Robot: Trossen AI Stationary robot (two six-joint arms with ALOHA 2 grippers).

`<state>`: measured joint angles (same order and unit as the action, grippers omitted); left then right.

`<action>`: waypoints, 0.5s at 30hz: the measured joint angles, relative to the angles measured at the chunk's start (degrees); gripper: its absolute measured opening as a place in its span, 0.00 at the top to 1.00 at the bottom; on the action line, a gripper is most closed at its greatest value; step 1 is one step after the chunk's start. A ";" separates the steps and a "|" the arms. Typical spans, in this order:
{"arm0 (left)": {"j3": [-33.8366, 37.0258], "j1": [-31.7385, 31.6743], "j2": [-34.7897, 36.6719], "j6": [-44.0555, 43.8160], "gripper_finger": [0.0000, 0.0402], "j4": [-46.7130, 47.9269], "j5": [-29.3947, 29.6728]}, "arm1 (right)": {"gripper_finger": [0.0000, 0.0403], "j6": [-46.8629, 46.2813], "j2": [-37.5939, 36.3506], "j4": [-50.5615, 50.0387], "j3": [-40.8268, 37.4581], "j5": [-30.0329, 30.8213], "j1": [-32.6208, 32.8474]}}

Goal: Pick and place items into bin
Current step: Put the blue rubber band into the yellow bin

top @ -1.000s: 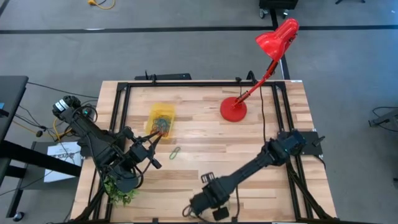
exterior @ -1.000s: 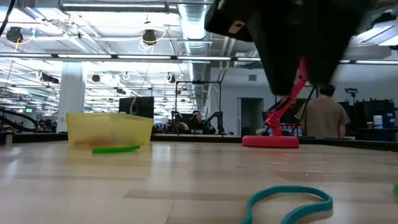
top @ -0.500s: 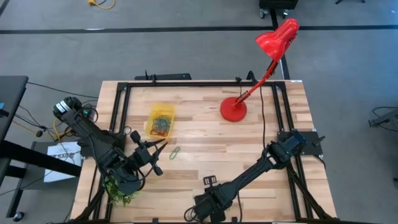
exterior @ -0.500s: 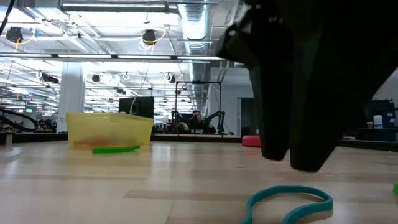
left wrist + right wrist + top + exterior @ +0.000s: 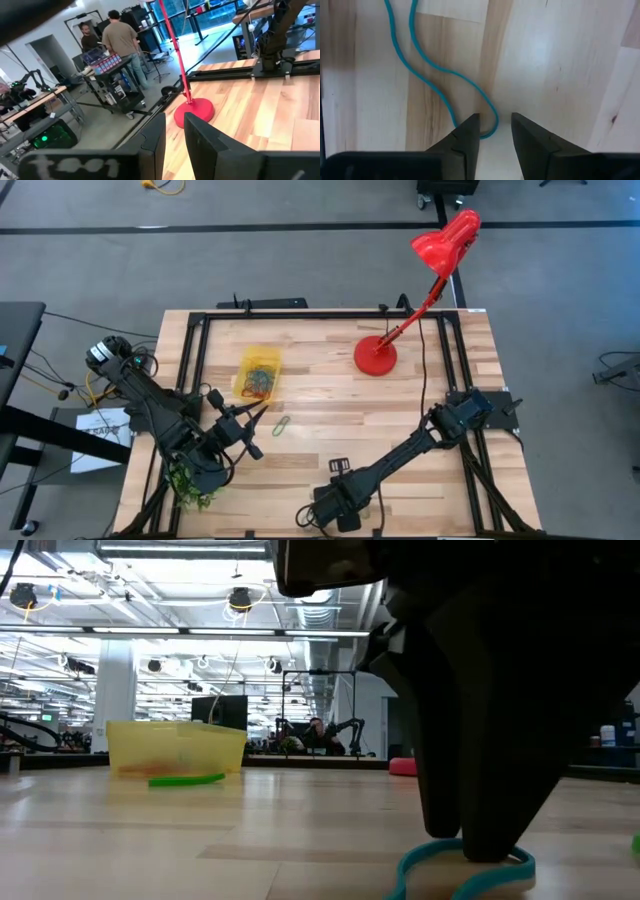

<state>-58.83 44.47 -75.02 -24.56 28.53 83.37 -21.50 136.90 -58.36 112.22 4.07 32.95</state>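
Nearest you, at the table's front edge, your right gripper (image 5: 494,131) is down on the wood with its fingers parted by a narrow gap, straddling one end of a teal loop (image 5: 430,65). The right wrist view shows the band's rounded end lying between the fingertips, with its two strands running away from the gripper as a long, wavy, narrow shape; nothing is pinched. The low view shows the same band (image 5: 465,865) lying flat under the dark fingers, which the high view hides beneath the arm (image 5: 338,508).

Your left gripper (image 5: 243,423) waits raised over the left part of the table, fingers slightly apart and holding nothing. Just beside it a green loop (image 5: 281,425) lies on the wood, its long axis angled away from the bin.

Farther back, the yellow bin (image 5: 260,373) sits on the left half, long axis running front to back, with a tangle of coloured bands inside; the high view shows that content most clearly. Beyond and to the right stands the red lamp (image 5: 376,356).
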 joint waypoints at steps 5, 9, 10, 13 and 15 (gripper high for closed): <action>0.00 0.00 0.00 0.14 0.85 0.00 1.19 | 0.85 -1.20 0.42 0.89 0.04 0.11 -0.04; 0.00 0.00 0.00 1.64 0.85 0.00 2.47 | 0.98 -3.90 0.53 1.39 0.10 -0.03 0.06; 0.00 0.00 0.00 1.68 0.85 0.00 2.47 | 0.98 -5.02 0.55 1.39 0.11 0.04 0.04; 0.00 0.00 0.00 1.70 0.85 0.00 2.49 | 0.98 -5.65 0.33 -0.40 0.93 0.91 0.04; 0.00 0.00 0.00 1.70 0.85 0.00 2.51 | 0.99 -5.26 0.29 -5.00 2.33 4.35 -0.18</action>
<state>-58.83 44.47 -75.02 -22.85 28.53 85.89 -26.76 137.19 -63.36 114.56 8.42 32.77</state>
